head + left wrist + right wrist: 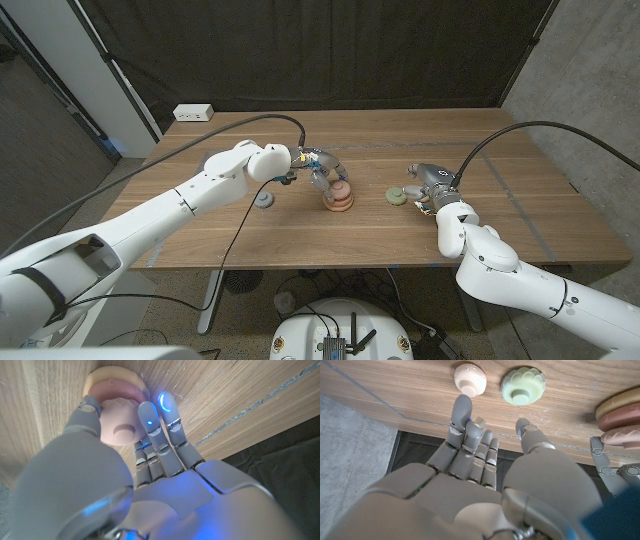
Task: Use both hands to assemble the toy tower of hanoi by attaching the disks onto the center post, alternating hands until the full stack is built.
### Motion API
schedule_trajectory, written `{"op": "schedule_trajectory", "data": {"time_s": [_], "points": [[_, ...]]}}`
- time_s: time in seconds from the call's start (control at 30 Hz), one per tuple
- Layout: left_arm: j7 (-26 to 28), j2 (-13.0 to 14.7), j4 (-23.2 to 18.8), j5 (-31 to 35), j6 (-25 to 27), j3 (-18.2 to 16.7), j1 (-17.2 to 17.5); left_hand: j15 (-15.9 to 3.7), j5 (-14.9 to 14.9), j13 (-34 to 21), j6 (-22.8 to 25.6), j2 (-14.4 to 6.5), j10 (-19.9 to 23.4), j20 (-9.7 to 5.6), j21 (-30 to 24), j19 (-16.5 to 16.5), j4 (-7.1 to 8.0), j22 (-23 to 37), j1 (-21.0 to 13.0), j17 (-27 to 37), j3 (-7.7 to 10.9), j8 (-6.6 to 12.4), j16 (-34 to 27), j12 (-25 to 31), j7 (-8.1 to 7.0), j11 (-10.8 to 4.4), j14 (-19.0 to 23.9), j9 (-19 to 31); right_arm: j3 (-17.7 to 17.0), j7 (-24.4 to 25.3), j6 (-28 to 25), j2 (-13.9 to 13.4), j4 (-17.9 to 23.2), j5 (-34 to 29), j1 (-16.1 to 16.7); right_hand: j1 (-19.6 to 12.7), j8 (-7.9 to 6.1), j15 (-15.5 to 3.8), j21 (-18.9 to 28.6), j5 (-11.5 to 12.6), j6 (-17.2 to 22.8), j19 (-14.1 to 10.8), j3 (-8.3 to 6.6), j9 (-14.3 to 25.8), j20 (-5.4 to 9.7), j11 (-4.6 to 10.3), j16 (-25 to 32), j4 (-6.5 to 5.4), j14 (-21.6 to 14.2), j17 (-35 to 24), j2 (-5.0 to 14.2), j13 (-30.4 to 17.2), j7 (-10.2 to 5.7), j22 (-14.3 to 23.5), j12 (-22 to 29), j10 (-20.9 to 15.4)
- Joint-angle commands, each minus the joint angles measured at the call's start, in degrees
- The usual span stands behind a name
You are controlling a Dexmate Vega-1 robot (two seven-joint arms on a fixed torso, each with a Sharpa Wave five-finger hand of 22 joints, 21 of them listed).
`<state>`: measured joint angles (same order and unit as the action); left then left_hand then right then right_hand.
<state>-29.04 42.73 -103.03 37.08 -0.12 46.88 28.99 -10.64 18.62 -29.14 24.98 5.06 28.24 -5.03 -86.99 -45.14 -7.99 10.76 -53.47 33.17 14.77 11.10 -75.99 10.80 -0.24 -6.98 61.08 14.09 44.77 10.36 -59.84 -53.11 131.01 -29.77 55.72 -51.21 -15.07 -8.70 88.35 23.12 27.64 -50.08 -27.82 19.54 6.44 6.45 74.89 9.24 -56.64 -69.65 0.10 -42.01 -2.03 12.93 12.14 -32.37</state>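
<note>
The tower (340, 200) stands mid-table as a stack of beige, brown and pink disks (620, 415). My left hand (318, 172) reaches over its top, and thumb and fingers (150, 417) pinch the pink disk (120, 425), which sits on the stack above the beige base disk (107, 380). A green scalloped disk (396, 195) (522, 385) lies right of the tower. A small beige disk (470, 379) lies beside it. My right hand (432, 186) (485, 455) hovers just right of the green disk, fingers apart, holding nothing.
A grey disk (264, 200) lies on the table left of the tower, under my left forearm. A white power strip (194, 113) sits at the far left corner. Cables run over the table from both arms.
</note>
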Motion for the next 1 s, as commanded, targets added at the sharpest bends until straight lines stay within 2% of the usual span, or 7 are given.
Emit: {"op": "schedule_trajectory", "data": {"time_s": [0.03, 0.73, 1.0], "points": [[-1.04, 0.15, -0.75, 1.2, 0.67, 0.28, -0.03, -1.92, -0.29, -0.11, -0.37, 0.24, -0.52, -6.8, 0.27, 0.26, -0.05, 0.13, -0.08, -0.12, -0.2, 0.06, 0.26, 0.01, -0.15, -0.08, -0.12, 0.08, -0.21, 0.35, 0.29, -0.17, 0.16, 0.66, 0.13, -0.09, 0.04, -3.81, 0.34, 0.54, 0.36, -0.39, -0.37, 0.22, 5.86, 0.03, 0.3, 0.0, -0.51, -0.1, 0.36, -0.23, -0.11, 0.23, 0.26, -0.36], [-1.47, -0.29, -0.1, 0.68, -0.57, 0.55, -0.27, -1.92, -0.33, 0.1, -1.17, -0.2, -1.52, -6.79, 0.43, 1.1, -0.22, 0.24, -0.13, -0.5, -0.23, 0.19, 0.27, 0.08, -0.21, -0.19, -0.44, -0.14, -0.13, 0.67, -0.13, -0.4, 0.43, 1.02, 0.17, 0.07, 0.0, -3.81, 0.23, 0.71, 0.64, -0.4, -0.52, 0.21, 5.87, 0.03, 0.48, -0.02, -0.46, -0.11, 0.37, -0.57, -0.13, 0.17, 0.21, -0.6], [-1.39, -0.16, -1.04, 1.84, 0.03, 0.48, -0.07, -1.92, -0.36, 0.19, -1.51, -0.38, -1.96, -6.79, 0.43, 1.44, -0.32, 0.3, -0.18, -0.64, -0.26, 0.25, 0.26, 0.18, -0.29, -0.4, -0.75, -0.28, -0.25, 1.09, -0.24, -0.55, 0.66, 1.25, 0.46, 0.12, -0.01, -3.81, 0.25, 0.77, 0.73, -0.44, -0.57, 0.21, 5.87, 0.03, 0.52, 0.0, -0.41, -0.09, 0.34, -0.66, -0.13, 0.19, 0.16, -0.7]]}}
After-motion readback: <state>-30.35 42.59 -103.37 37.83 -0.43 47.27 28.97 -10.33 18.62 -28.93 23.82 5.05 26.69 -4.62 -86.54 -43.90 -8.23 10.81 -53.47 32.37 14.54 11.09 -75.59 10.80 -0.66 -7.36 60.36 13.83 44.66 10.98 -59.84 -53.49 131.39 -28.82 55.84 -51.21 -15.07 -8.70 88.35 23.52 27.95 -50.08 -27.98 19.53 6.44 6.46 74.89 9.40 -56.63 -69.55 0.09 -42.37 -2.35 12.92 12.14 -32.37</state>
